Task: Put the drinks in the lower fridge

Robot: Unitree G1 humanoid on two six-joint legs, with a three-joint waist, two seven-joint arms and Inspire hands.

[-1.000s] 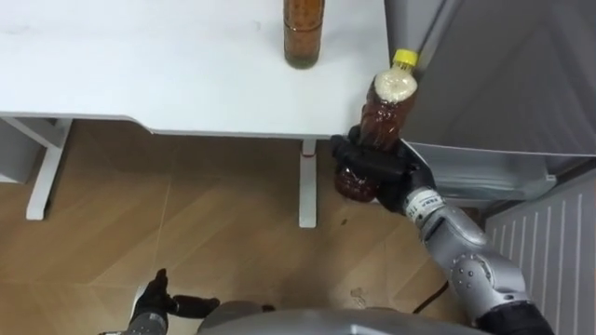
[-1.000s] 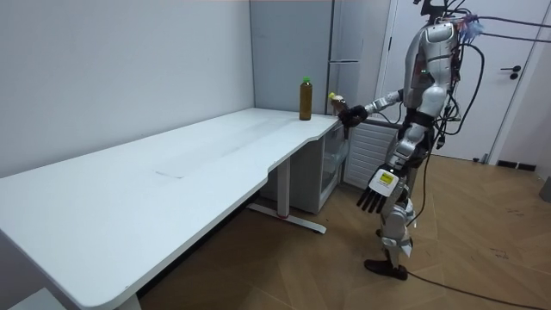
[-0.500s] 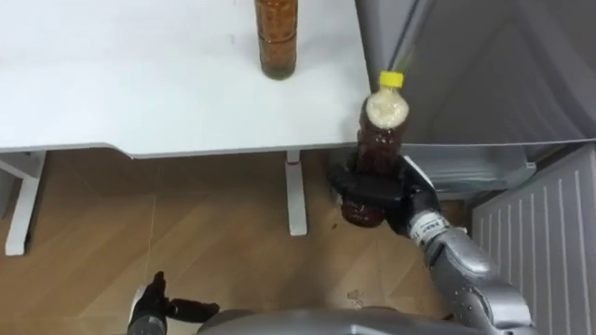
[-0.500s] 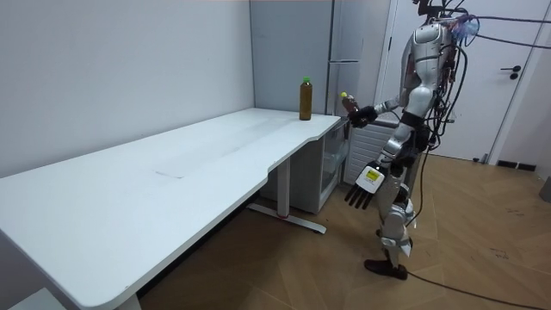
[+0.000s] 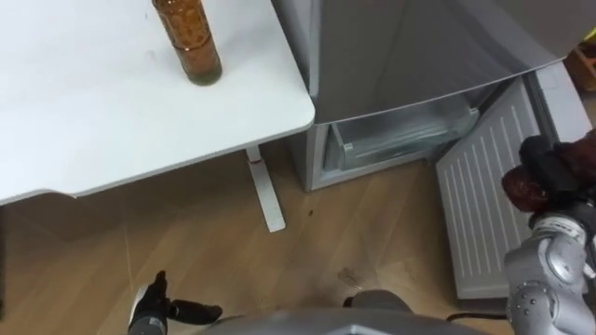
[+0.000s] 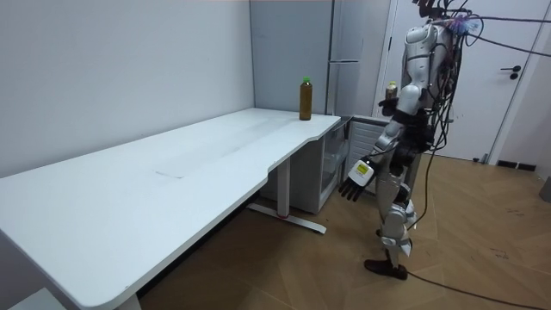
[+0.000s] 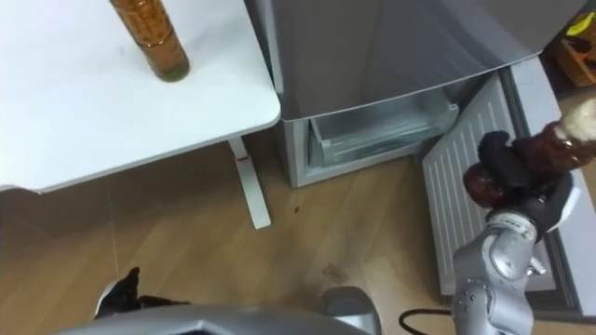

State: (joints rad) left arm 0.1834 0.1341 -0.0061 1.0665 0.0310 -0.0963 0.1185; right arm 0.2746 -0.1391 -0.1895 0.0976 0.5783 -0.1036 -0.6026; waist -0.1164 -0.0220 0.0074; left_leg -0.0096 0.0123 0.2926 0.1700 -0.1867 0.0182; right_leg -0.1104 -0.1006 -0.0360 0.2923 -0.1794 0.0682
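A brown drink bottle (image 7: 545,151) lies tilted in my right hand (image 7: 507,169), whose fingers are curled round its lower half, above the open lower fridge door (image 7: 463,191). The room view has that bottle (image 6: 391,89) at chest height. The grey fridge (image 5: 419,46) stands beside the table; its lower compartment (image 5: 400,140) is open, with a clear drawer inside. A second brown bottle (image 5: 191,42) stands upright on the white table (image 5: 93,121), near its right corner. My left hand (image 5: 154,302) hangs low at my side with fingers straight (image 6: 355,176).
The white table's leg (image 5: 264,191) stands on the wooden floor (image 5: 372,242) just left of the fridge. The open door juts out to the right of the compartment. In the room view I stand at the table's end, facing the fridge.
I have turned right, from the table toward the fridge, so the whole picture has shifted. My right hand carried its bottle from the table's corner to above the open lower door.
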